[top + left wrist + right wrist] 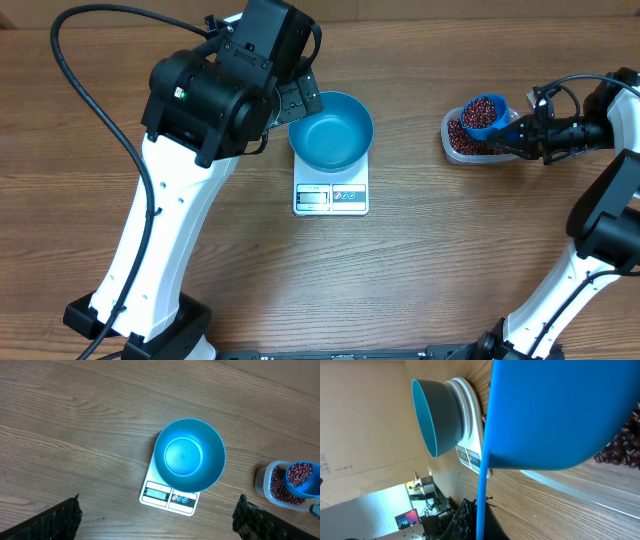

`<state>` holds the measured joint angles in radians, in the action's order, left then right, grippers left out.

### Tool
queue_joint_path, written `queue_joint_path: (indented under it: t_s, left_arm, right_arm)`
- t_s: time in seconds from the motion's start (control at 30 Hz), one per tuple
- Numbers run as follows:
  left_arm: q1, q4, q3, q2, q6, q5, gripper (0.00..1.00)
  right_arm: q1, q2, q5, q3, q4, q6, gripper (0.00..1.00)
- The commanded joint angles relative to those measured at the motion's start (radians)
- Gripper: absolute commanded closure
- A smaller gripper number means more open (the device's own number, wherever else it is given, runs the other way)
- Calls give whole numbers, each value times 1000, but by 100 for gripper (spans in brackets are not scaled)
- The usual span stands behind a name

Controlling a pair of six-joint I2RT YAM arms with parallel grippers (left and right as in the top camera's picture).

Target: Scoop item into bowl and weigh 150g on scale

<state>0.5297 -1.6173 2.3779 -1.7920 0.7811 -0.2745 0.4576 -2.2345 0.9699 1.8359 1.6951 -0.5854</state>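
The empty teal bowl [331, 130] [189, 455] [437, 415] stands on the white scale [331, 197] [167, 497] [470, 420]. Above and to the bowl's left hangs my left gripper [298, 100] [158, 515], open with nothing between its fingers. At the right, my right gripper [528, 135] [482, 525] is shut on the thin handle of a blue scoop [485, 117] [555, 410]. The scoop is heaped with red-brown beans [484, 111] [299, 474] and hovers just over the clear tub [458, 142] holding more beans [625, 445].
The left arm's black and white body [200, 110] covers the table left of the scale. The right arm [600, 215] reaches in from the right edge. Bare wooden table [420, 260] lies between scale and tub.
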Motion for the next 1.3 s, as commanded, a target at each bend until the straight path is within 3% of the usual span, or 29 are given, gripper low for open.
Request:
queue_joint_path:
  t_s: [0.0, 0.53, 1.27]
  left_arm:
    - [1, -2, 6, -14, -19, -21, 1]
    - [1, -2, 6, -14, -19, -21, 0]
    - [1, -2, 6, -14, -19, -21, 1]
  right_arm:
    - [3, -2, 59, -10, 1, -45, 96]
    - [3, 1, 212, -10, 1, -76, 96]
    - [3, 48, 237, 55, 0, -30, 96]
